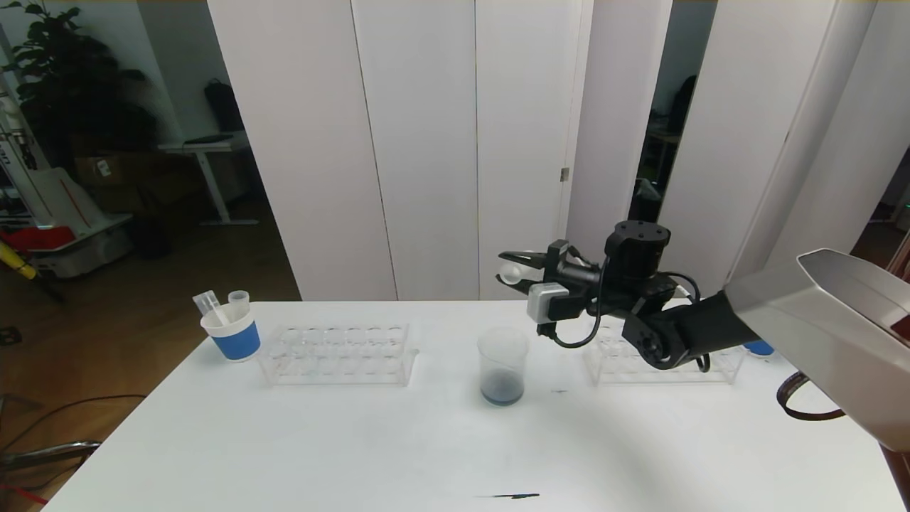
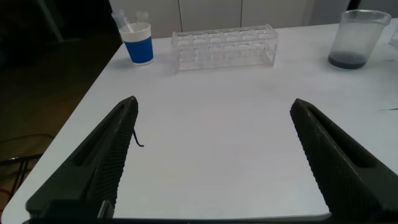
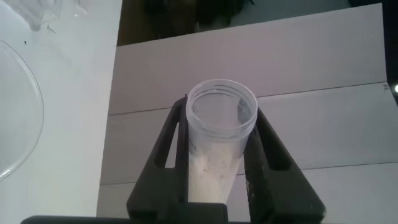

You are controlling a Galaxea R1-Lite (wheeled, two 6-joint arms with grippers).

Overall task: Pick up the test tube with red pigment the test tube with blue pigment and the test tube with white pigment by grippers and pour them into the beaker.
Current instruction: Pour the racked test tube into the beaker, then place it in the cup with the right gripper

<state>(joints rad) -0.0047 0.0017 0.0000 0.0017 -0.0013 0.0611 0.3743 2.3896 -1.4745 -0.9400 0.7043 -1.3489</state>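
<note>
White table [image 1: 355, 441] w/ two clear plastic racks [image 1: 338, 353]; small clear beaker [image 1: 502, 367], dark blue liquid at bottom, stands between them. Right gripper [image 1: 513, 272] above beaker, clamped on clear tube w/ white pigment [image 3: 219, 134], lying sideways. Left gripper [image 2: 214, 162], only in wrist view: fingers wide apart over bare near table.

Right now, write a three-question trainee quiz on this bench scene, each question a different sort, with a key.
1. True or false: the right gripper holds the test tube with white pigment between its fingers.
2. Multiple choice: what lies in the beaker? A) nothing B) dark bluish liquid at the bottom C) red liquid to the rim
3. Fill in: two used tubes stand in the ____ at the table's left.

Key: 1 true; 2 B; 3 paper cup
</note>
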